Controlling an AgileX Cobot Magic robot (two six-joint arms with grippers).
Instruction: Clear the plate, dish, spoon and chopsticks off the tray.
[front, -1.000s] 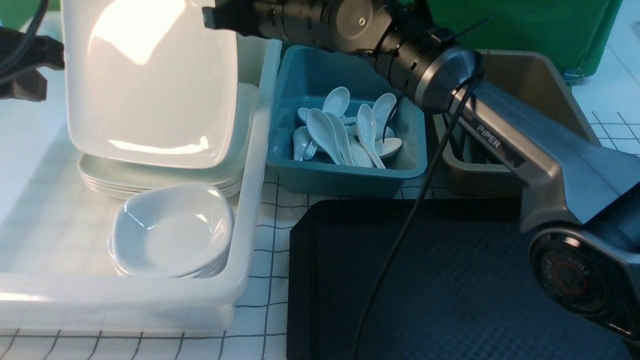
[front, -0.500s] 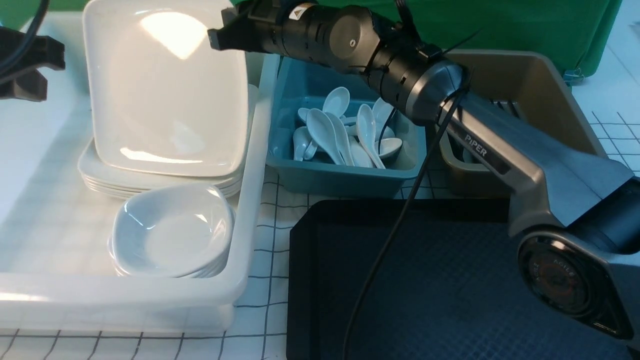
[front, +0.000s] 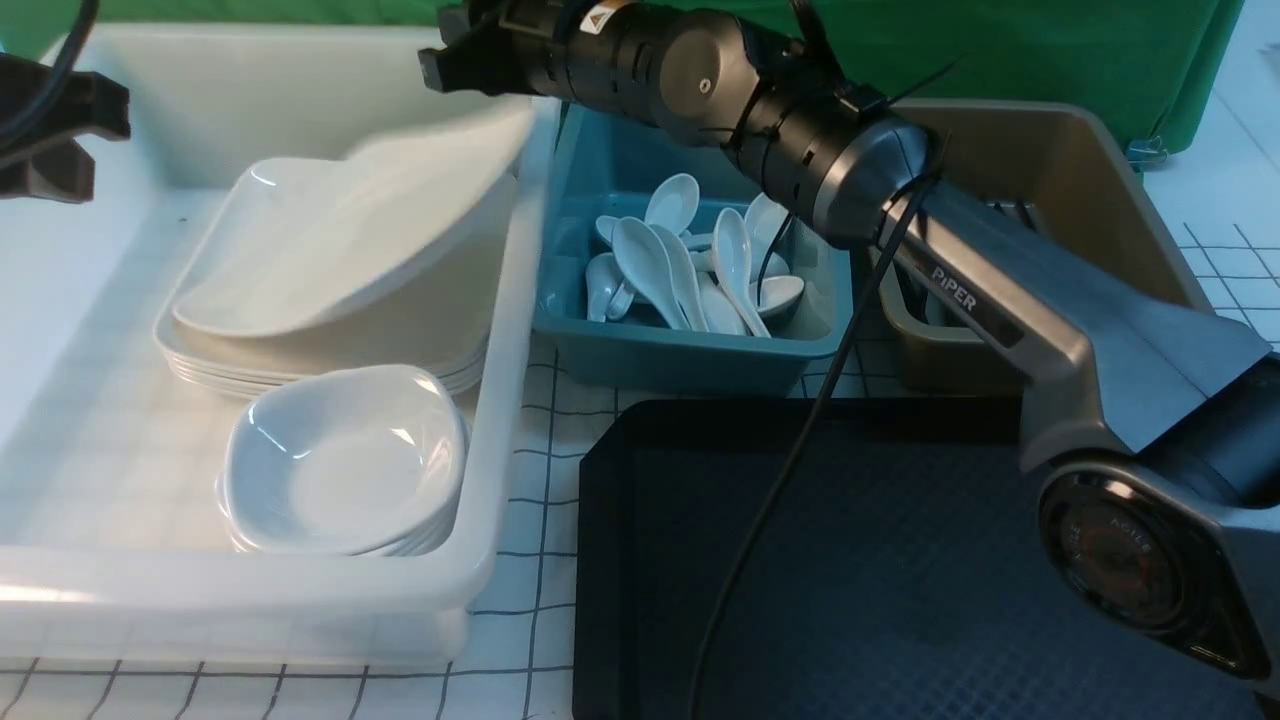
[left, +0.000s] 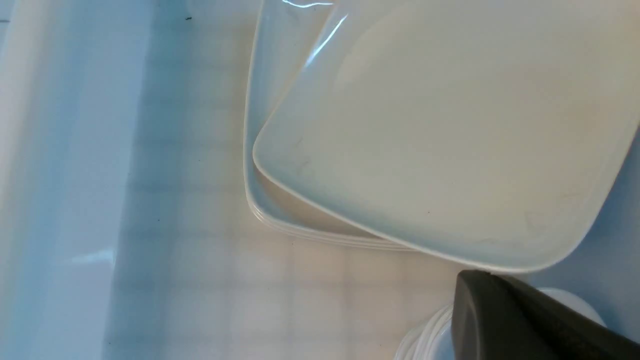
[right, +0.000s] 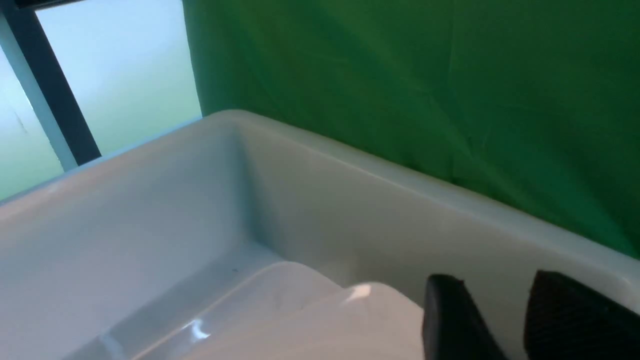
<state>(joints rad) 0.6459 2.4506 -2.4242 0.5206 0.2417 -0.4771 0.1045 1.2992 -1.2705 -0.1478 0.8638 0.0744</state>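
Leaning tilted on the stack of plates (front: 330, 365) in the white bin (front: 250, 590), the plate (front: 340, 250) lies outside the right gripper (right: 495, 287), whose fingers (right: 452, 320) are parted and empty; the left gripper (front: 55, 125) is empty, though whether it is parted I cannot tell.

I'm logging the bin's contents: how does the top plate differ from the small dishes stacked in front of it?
The plate is large, rectangular and shallow; the small dishes are smaller, rounded-square and deeper. The plate lies tilted, one edge raised near the wall of the white bin; the dishes sit level. Both are glossy white and inside it.

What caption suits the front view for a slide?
Plate lies tilted on the plate stack in the white bin, right claw above its raised edge.
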